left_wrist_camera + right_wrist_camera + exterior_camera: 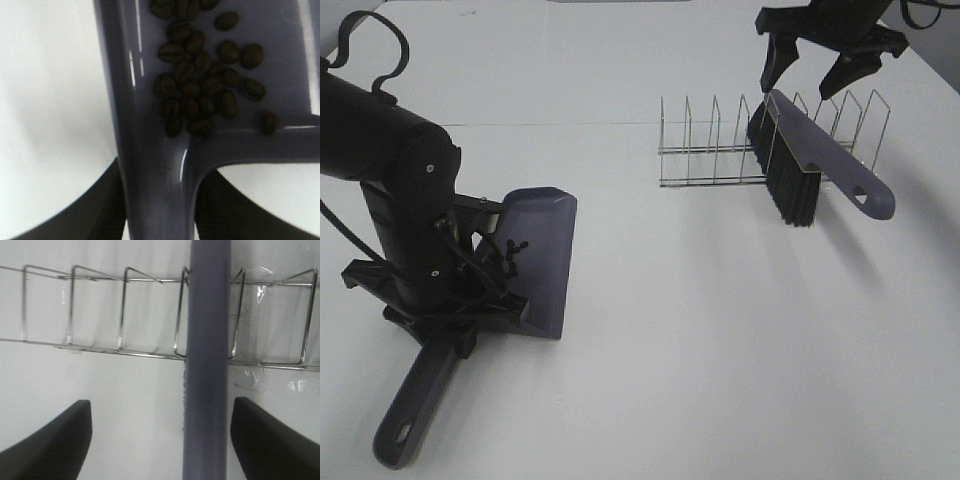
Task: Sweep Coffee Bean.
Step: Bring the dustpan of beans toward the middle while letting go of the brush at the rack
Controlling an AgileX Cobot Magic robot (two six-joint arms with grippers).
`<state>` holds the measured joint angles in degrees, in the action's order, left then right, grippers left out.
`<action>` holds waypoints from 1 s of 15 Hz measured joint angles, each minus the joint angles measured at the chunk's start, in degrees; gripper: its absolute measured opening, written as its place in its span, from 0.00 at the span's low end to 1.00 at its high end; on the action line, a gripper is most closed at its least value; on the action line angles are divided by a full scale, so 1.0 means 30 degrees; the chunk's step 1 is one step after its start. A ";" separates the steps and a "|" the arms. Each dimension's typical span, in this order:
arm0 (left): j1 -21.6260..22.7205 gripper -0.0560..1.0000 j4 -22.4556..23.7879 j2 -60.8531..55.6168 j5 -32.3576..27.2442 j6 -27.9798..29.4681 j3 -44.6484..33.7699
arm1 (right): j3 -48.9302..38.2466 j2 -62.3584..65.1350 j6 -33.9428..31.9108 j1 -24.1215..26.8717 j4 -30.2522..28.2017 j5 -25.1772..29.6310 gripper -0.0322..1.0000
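The grey-purple dustpan (542, 245) lies flat on the white table at the left, its handle (415, 400) pointing to the front. Coffee beans (512, 250) lie heaped inside it near the handle end; the left wrist view shows several of them (200, 85) on the pan (280, 75). My left gripper (470, 290) (160, 205) is shut on the dustpan where the handle meets the pan. The brush (800, 165), with black bristles and a grey-purple handle (207, 365), leans in the wire rack (710, 160). My right gripper (798, 85) (162, 407) hangs open above it, fingers apart on either side of the handle.
The wire rack (120, 340) stands at the back right, with several upright dividers. The brush handle sticks out of it towards the right front. The table's far right edge (935, 70) is near the right arm.
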<state>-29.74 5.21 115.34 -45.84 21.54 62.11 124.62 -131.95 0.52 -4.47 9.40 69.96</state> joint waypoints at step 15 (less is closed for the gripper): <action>0.0000 0.43 -0.0248 0.2196 -0.0095 0.0019 0.4221 | -1.2739 0.9320 0.0688 -0.0019 0.0592 -0.0019 0.69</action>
<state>-29.74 4.47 121.93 -46.12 21.60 74.77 86.40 -103.99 2.58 -4.53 11.17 69.90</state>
